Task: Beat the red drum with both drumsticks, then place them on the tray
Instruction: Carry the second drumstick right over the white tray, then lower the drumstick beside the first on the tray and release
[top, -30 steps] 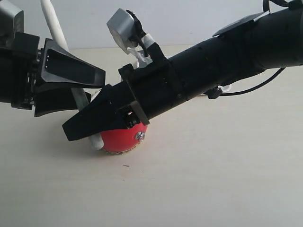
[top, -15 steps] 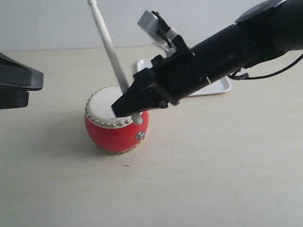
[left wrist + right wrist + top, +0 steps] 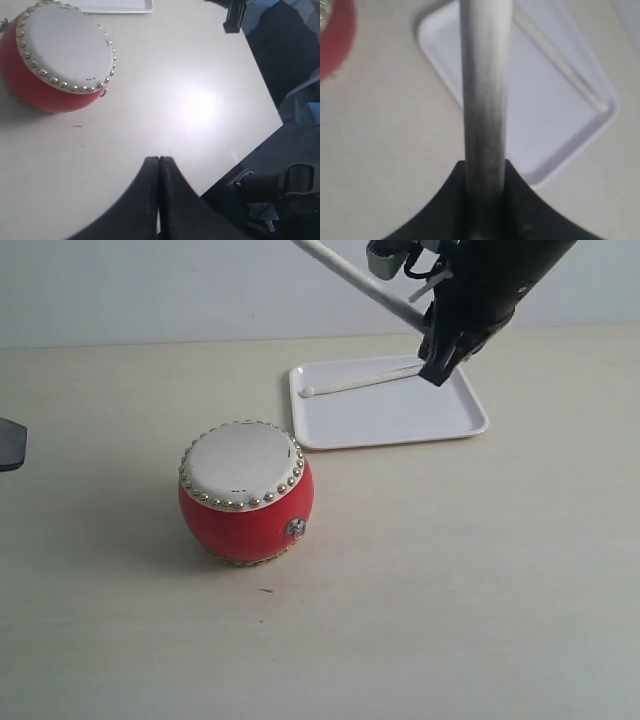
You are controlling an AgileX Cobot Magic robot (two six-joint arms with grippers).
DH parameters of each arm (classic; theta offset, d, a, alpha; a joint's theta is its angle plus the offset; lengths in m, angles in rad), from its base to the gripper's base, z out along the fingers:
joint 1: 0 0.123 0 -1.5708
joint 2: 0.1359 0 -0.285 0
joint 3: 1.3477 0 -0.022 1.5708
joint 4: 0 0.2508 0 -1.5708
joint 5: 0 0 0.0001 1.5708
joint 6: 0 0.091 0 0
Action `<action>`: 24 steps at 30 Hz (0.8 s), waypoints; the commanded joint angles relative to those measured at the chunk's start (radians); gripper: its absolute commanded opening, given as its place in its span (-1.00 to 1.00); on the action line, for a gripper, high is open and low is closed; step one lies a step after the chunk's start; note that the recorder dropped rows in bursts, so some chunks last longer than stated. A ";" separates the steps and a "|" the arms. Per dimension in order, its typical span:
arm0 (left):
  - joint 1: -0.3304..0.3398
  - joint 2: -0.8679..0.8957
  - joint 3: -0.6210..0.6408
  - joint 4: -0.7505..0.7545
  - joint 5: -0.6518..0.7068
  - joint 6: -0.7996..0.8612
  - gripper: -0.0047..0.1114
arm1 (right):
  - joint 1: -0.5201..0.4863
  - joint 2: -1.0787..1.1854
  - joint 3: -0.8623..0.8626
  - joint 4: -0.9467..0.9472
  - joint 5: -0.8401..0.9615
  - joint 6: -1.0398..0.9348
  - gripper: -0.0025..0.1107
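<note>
The red drum [image 3: 246, 494] stands upright on the table, its cream skin bare; the left wrist view shows the same drum [image 3: 56, 55]. One drumstick [image 3: 358, 380] lies inside the white tray [image 3: 385, 426] behind the drum. My right gripper [image 3: 438, 365] hovers over the tray's far right part, shut on the other drumstick [image 3: 358, 278], which slants up and to the left. In the right wrist view that drumstick [image 3: 483, 90] runs out from the gripper [image 3: 484, 172] over the tray [image 3: 439, 70]. My left gripper [image 3: 159, 160] is shut and empty, near the table's front-left edge.
A dark piece of the left arm [image 3: 10, 443] shows at the left border of the exterior view. Beyond the table edge [image 3: 260, 95] in the left wrist view lie dark equipment and floor. Pale tabletop surrounds the drum.
The right arm has swung away from the drum, back and right, carrying its drumstick over the tray. The left arm has withdrawn to the left, almost out of the exterior view.
</note>
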State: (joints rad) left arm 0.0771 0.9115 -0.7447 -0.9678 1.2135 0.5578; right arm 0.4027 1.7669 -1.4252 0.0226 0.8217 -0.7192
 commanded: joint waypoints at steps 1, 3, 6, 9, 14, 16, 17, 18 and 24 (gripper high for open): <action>0.005 -0.068 0.001 0.131 0.008 -0.071 -0.92 | -0.002 0.000 -0.014 -0.203 -0.035 -0.140 -0.96; 0.005 -0.098 0.001 0.198 0.008 -0.108 -0.92 | -0.002 0.024 -0.014 -0.286 -0.035 -0.150 -0.96; 0.005 -0.152 0.001 0.280 0.008 -0.155 -0.92 | -0.007 0.079 -0.014 -0.390 -0.035 -0.149 -0.96; 0.005 -0.203 0.001 0.339 0.008 -0.178 -0.92 | -0.021 0.146 -0.014 -0.475 -0.051 -0.151 -0.96; 0.005 -0.273 0.001 0.390 0.008 -0.196 -0.92 | -0.037 0.228 -0.014 -0.660 -0.110 -0.151 -0.96; 0.005 -0.286 0.001 0.394 0.008 -0.199 -0.92 | -0.038 0.240 -0.014 -0.676 -0.134 -0.151 -0.96; 0.005 -0.292 0.001 0.397 0.008 -0.199 -0.92 | -0.038 0.248 -0.014 -0.675 -0.153 -0.151 -0.96; 0.005 -0.297 0.001 0.397 0.008 -0.201 -0.92 | -0.038 0.255 -0.014 -0.675 -0.179 -0.151 -0.96; 0.005 -0.301 0.001 0.397 0.008 -0.204 -0.92 | -0.075 0.329 -0.014 -0.679 -0.350 -0.151 -0.96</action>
State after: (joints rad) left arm 0.0771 0.6160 -0.7447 -0.5699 1.2236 0.3623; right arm 0.3552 2.0623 -1.4315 -0.6448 0.5555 -0.8668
